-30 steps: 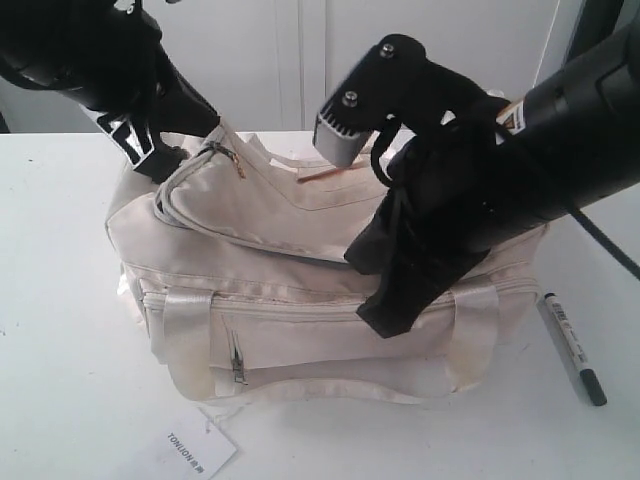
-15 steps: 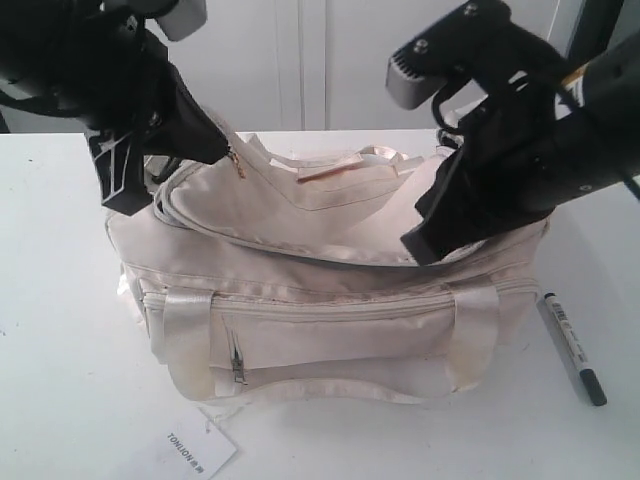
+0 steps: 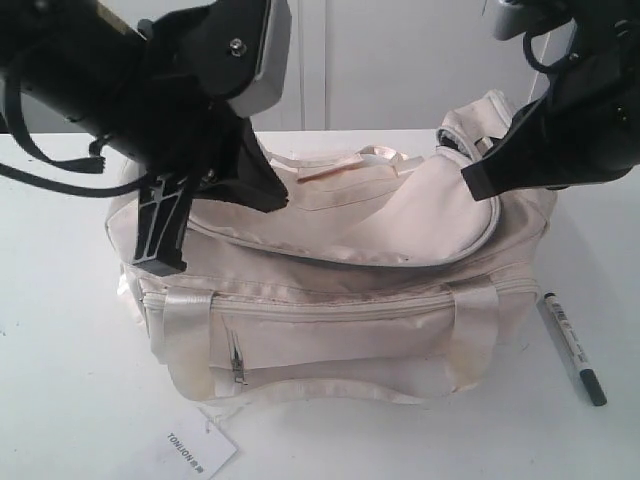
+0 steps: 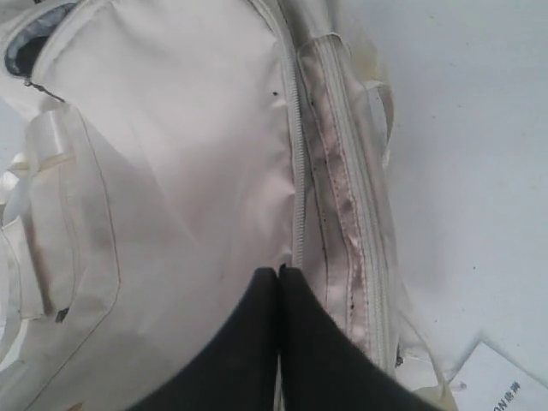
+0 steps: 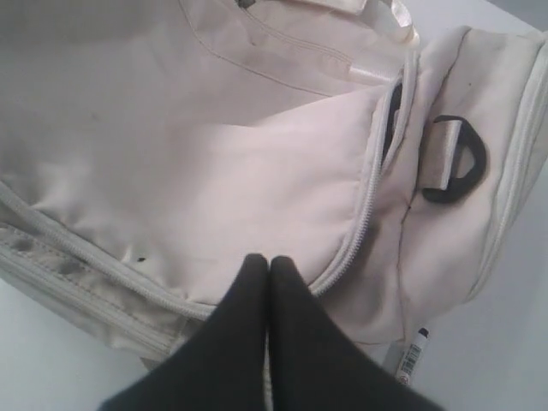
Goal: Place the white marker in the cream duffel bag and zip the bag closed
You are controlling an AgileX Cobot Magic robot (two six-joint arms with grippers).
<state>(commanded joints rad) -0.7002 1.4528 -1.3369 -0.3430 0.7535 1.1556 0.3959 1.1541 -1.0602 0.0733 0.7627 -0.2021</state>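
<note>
Both together, empty: left claw, right claw; right lifted off cream duffel bag.

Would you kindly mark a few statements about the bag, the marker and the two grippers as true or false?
1. The white marker lies on the table beside the cream duffel bag. True.
2. The right gripper holds the marker. False: its jaws are shut with nothing between them, over the bag's fabric.
3. The left gripper stands wide open. False: its jaws are pressed together at the bag's zipper line.
4. A white tag lies on the table by the bag. True.
</note>
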